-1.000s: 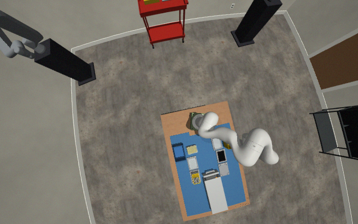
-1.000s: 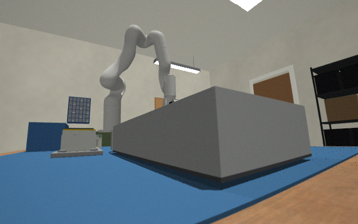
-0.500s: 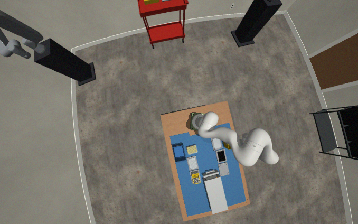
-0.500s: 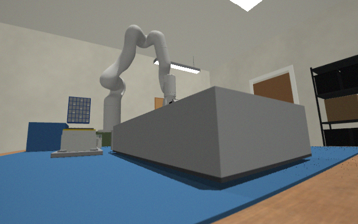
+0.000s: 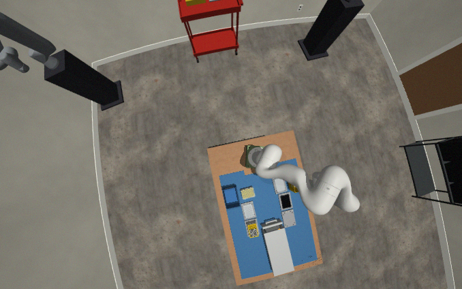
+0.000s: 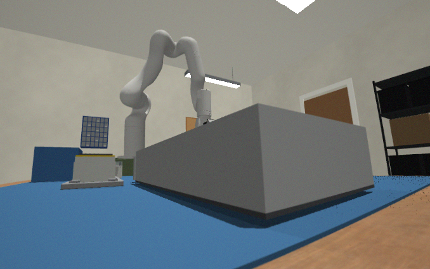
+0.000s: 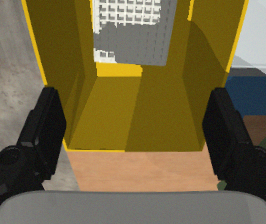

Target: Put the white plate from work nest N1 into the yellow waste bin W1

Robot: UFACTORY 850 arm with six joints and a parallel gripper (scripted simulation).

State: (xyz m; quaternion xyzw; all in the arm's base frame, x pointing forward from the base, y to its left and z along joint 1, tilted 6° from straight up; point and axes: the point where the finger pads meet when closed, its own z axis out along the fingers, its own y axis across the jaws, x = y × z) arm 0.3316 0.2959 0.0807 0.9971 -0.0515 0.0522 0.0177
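In the wrist view my gripper (image 7: 134, 105) is open, its two black fingers wide apart with nothing between them. It hangs above the yellow waste bin W1 (image 7: 140, 66), looking down into it. The white plate (image 7: 136, 12), with its grid of wells, lies inside the bin, below the fingers and apart from them. In the overhead view only a yellow corner of the bin (image 5: 292, 187) shows from under my arm (image 5: 308, 186). In the low bench view the gripper shows just above the top edge of the grey cooler housing (image 6: 254, 157).
A blue bin (image 5: 229, 195) stands at the mat's left. Several plates and nests (image 5: 248, 210) lie on the blue mat. The cooler (image 5: 277, 247) with its drawer (image 5: 270, 224) stands at the front. A grey tip box (image 6: 93, 170) shows in the low bench view.
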